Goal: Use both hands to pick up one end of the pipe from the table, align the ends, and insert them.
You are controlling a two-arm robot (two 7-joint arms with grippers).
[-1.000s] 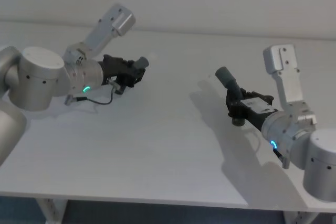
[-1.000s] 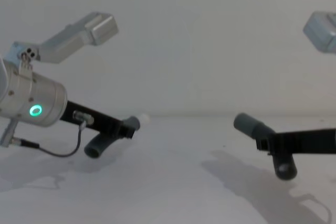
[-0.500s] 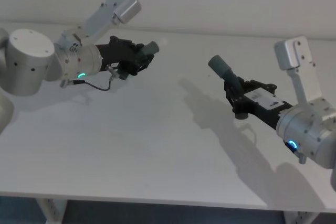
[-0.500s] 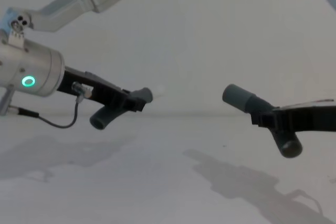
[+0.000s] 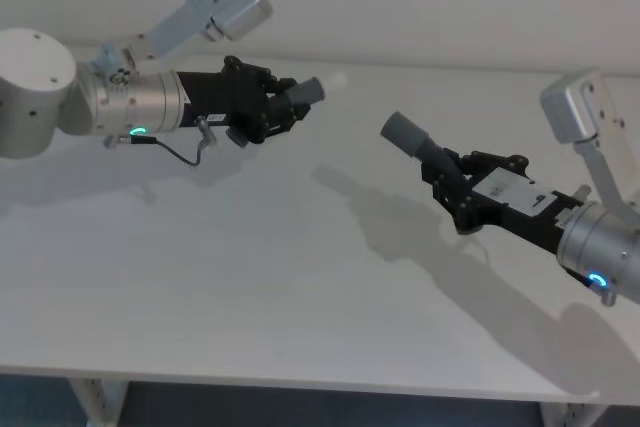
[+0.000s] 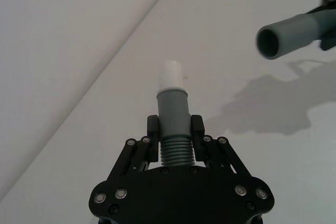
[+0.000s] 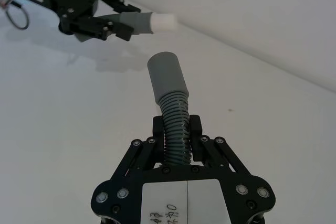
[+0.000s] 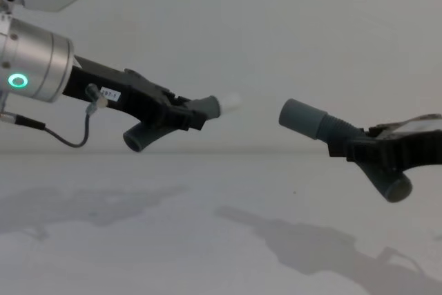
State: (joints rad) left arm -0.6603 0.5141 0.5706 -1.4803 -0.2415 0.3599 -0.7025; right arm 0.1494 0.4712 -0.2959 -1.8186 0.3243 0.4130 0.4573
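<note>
Now both loads ride higher above the counter (image 5: 250, 287). At four o'clock my right gripper (image 5: 448, 175) clamps the open-mouthed piece (image 5: 405, 133); at ten, the left gripper (image 5: 283, 107) clamps the white-tipped piece (image 5: 310, 91). The ends have closed in but are not yet mated.

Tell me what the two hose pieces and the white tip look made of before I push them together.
The left piece, in the left gripper: matte dark grey, likely flexible plastic or rubber, judging by the corrugated ribs. The white tip: smooth, probably rigid plastic. The right piece, in the right gripper: same matte grey, ribbed, hollow cuff mouth. Actual stiffness can't be told.
</note>
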